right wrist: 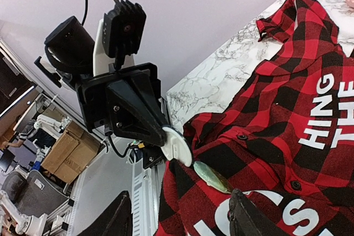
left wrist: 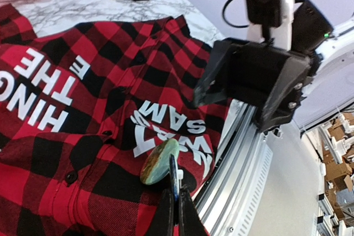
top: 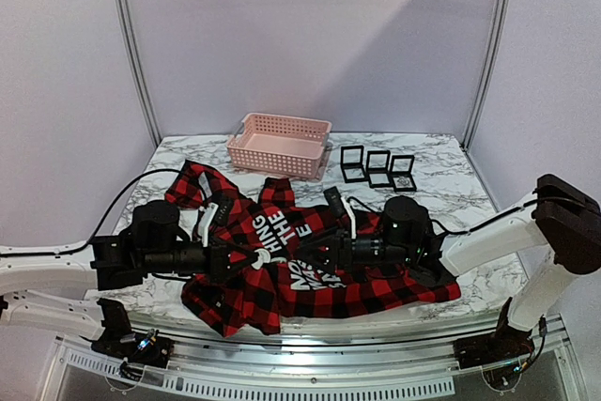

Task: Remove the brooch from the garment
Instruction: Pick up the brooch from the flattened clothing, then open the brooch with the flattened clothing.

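The garment (top: 282, 293) is a red-and-black plaid shirt with white lettering, spread over the near part of the marble table. It also shows in the left wrist view (left wrist: 83, 109) and the right wrist view (right wrist: 287, 109). The brooch (left wrist: 159, 162) is a green oval stone held up in the air above the shirt; it also shows in the right wrist view (right wrist: 213, 176). My left gripper (left wrist: 178, 192) is shut on a thin white disc (right wrist: 178, 145) that stands edge-on against the brooch. My right gripper (right wrist: 180, 222) is open, its fingers either side of the brooch, just short of it.
A pink basket (top: 279, 145) stands at the back of the table. Three small black open boxes (top: 377, 169) stand to its right. The table's metal front rail (left wrist: 243, 153) runs along the near edge. The two grippers face each other closely (top: 282, 258).
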